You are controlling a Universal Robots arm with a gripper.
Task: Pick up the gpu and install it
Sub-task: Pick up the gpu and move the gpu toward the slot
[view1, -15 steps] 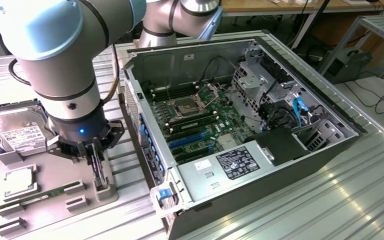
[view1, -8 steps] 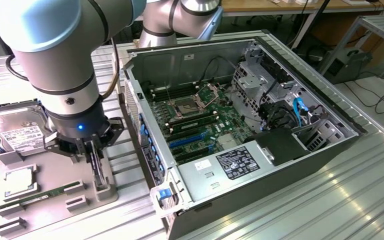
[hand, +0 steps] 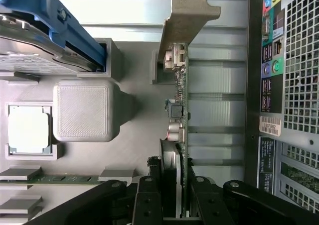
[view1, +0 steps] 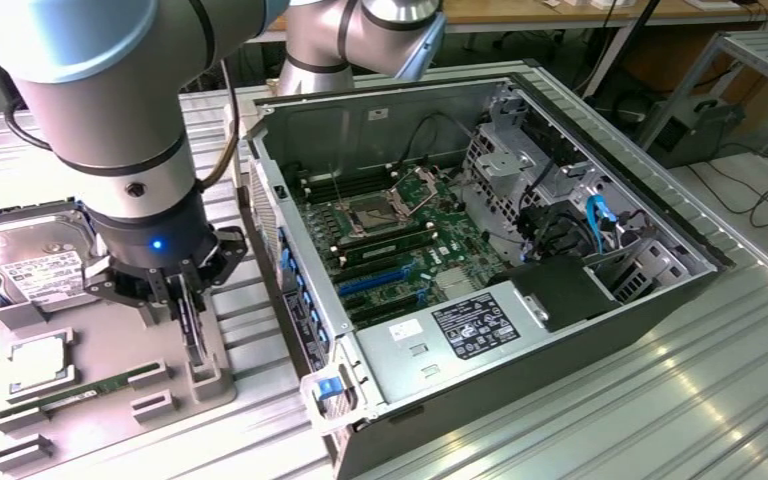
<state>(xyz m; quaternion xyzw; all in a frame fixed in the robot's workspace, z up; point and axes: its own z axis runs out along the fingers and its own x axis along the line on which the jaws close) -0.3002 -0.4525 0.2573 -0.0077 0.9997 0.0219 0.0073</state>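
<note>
- The gripper (view1: 184, 300) hangs in the lower left of the exterior view, just beside the open computer case (view1: 357, 120). Its fingers (hand: 149, 197) are closed narrowly on the graphics card (view1: 195, 340), one on each flat face.
- The card stands on edge, upright, over the grey tray (view1: 104, 345). Its lower end sits at a slotted stand (view1: 205, 378); whether it has cleared the slot cannot be told.
- In the wrist view the card appears edge-on, with the silvery bracket (hand: 187, 16) at the end far from the fingers and the fan (hand: 168, 160) bulging from one face near them.
- Handling, as a judgement: the card looks light and stiff but fragile. The board is thin, small parts and connectors stick out, and the fan should not be squeezed hard.
- The best hold appears to be across the flat faces near the middle of the length, clear of the bracket and the contact edge. An off-centre hold would probably let the bracket end tip.
- The smooth faces may slip, so it needs a firm but gentle squeeze.
- Also on the tray are a hard drive (view1: 31, 265), a processor chip (view1: 37, 362) and a green memory stick (view1: 77, 393), all apart from the card.
- The blue slots (view1: 377, 280) on the board inside the case are bare.
</note>
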